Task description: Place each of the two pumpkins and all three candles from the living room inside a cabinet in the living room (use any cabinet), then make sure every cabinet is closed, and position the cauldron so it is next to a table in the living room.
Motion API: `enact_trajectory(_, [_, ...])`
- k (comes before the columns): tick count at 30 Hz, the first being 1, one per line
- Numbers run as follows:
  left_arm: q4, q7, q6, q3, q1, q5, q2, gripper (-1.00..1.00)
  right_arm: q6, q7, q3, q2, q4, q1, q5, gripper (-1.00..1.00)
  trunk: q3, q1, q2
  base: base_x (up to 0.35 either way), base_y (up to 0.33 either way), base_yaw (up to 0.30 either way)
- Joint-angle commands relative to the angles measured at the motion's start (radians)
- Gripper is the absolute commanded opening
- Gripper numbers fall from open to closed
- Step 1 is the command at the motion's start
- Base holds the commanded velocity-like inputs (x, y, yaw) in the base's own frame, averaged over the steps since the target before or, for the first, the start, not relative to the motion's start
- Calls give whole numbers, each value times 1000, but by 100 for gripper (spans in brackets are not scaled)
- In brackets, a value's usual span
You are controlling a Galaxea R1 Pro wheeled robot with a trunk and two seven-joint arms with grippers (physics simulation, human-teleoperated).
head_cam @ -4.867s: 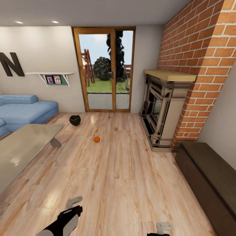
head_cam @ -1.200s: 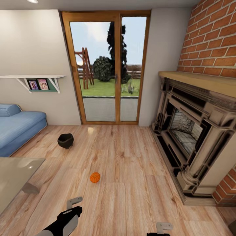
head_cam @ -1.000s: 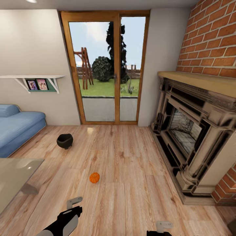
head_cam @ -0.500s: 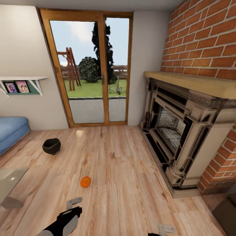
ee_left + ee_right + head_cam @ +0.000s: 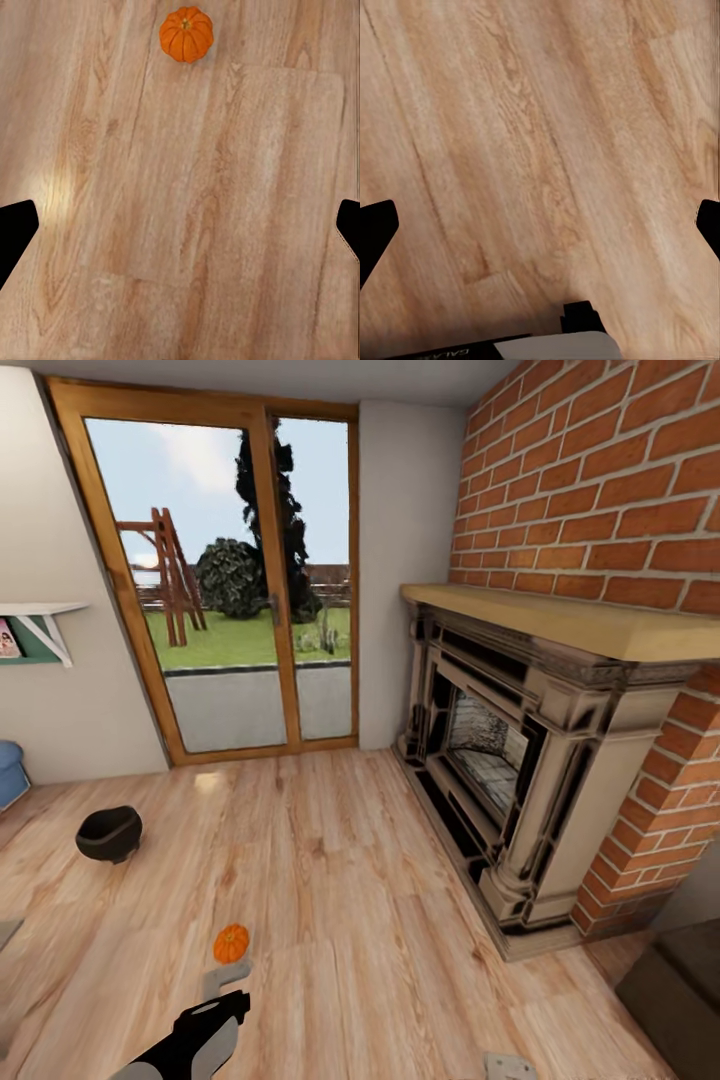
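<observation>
One small orange ribbed pumpkin [image 5: 231, 943] lies on the wooden floor just ahead of my left gripper [image 5: 226, 982]. The left wrist view has the pumpkin [image 5: 186, 34] beyond the gripper [image 5: 180, 232], whose dark fingertips [image 5: 15, 234] sit wide apart with only floor between them. The black cauldron [image 5: 108, 833] stands on the floor farther off to the left. My right gripper [image 5: 510, 1066] peeks in at the bottom edge; in its wrist view it [image 5: 540, 229] is open over bare floorboards. A dark-brown cabinet [image 5: 680, 980] corner shows at the lower right. Candles and the second pumpkin are out of view.
A large stone fireplace [image 5: 520, 760] with a wooden mantel fills the right side under a brick wall [image 5: 600, 470]. Glass patio doors [image 5: 230, 580] stand ahead. A sliver of blue sofa [image 5: 8, 770] and a grey table corner [image 5: 6, 932] sit at the far left.
The whole view has swung to the right, so the pumpkin, cauldron and doors sit farther left in the picture; the sofa and table have almost left it. Both grippers keep their pose.
</observation>
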Motion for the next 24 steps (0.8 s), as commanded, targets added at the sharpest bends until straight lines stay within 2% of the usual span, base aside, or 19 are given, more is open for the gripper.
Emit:
enact_trajectory(1, [-3,8,4,-8,0,6,1,100,-6,-2,7,1,4,-1,-9,100,0,0,-1,102,0,-226])
enact_trajectory(24, [-2,8,4,-9,0,5,1,100,-14,-2,7,0,5,3,-15,100,25,0,-1,97,0,-200])
